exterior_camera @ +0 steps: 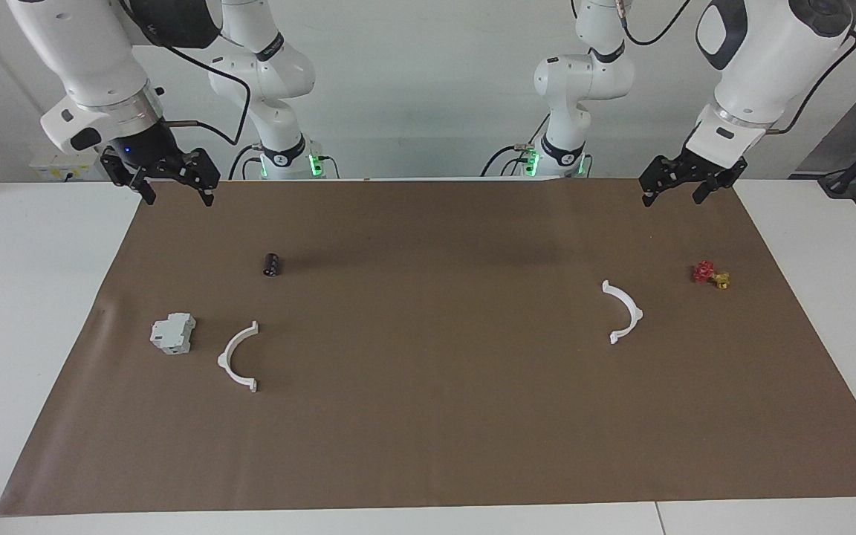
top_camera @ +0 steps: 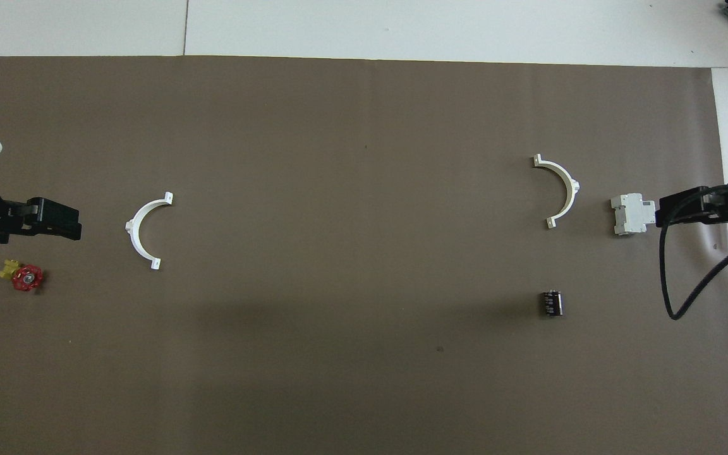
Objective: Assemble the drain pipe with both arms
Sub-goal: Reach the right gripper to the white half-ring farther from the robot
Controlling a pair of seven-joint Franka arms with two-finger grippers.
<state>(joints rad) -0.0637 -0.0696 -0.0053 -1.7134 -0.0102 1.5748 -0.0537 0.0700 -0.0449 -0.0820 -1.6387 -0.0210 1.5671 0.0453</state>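
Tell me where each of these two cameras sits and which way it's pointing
Facing view: high across the table, looking at both arms; left end effector and right end effector hang open above the mat's robot-side edge.
Overhead view: above the robots' end, looking steeply down; little more of the arms than the end effectors shows.
Shared: both half-rings, grey block, black cylinder, red-yellow piece.

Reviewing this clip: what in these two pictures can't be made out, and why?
- Left gripper: overhead view, arm cut off by the picture's edge; only a dark block and some white casing show.
- Right gripper: overhead view, partly masked by its own cable, and it covers the edge of the grey-white block.
- Red and yellow part: too small in both views to identify.
- Half-ring arcs: tab details too small to read.
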